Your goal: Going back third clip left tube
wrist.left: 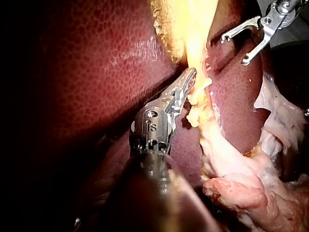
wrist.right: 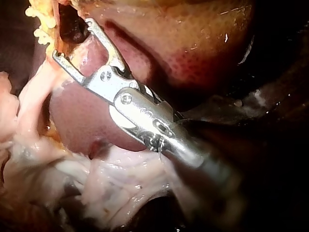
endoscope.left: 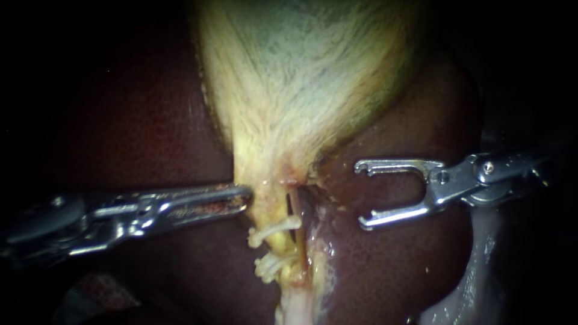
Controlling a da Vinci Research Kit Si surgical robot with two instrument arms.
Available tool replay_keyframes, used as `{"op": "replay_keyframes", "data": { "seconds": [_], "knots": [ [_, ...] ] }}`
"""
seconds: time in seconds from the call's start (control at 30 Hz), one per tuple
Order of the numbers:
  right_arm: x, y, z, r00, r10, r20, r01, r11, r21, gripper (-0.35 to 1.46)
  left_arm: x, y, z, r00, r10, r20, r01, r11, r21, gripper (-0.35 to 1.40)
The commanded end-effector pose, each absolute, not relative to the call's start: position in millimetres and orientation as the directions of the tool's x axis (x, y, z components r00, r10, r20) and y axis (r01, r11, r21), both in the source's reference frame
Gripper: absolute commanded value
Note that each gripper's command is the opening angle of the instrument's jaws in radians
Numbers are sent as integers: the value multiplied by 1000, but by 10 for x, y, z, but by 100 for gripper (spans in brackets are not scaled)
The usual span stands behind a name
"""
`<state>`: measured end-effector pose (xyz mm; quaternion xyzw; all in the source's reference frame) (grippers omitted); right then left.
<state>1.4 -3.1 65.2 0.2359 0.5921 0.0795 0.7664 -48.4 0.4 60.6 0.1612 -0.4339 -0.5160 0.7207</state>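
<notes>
Liver (endoscope.left: 150, 120) is framing the clipped left tube (endoscope.left: 280, 245) while my right instrument (endoscope.left: 361, 195), jaws gaping empty, is seemingly awaiting a straight pull-back, my left instrument (endoscope.left: 244, 197) lying with jaws closed against the gallbladder (endoscope.left: 301, 72).

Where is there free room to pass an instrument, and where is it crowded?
Free: the bare liver between the clipped tube and the right instrument, whose jaws are open; also above the left instrument. Crowded: around the two clips, beside the left instrument's tip.
</notes>
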Motion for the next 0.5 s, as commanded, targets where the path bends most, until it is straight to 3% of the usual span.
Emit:
{"op": "replay_keyframes", "data": {
  "seconds": [0.03,0.5],
  "knots": [
    [15,-32,653,286,401,-870,168,873,457,60,-486,4,608,93,-884,458,606,415,679,-35],
    [18,-35,654,285,400,-871,179,871,458,60,-503,-2,616,105,-885,454,603,420,678,-35]
  ]
}}
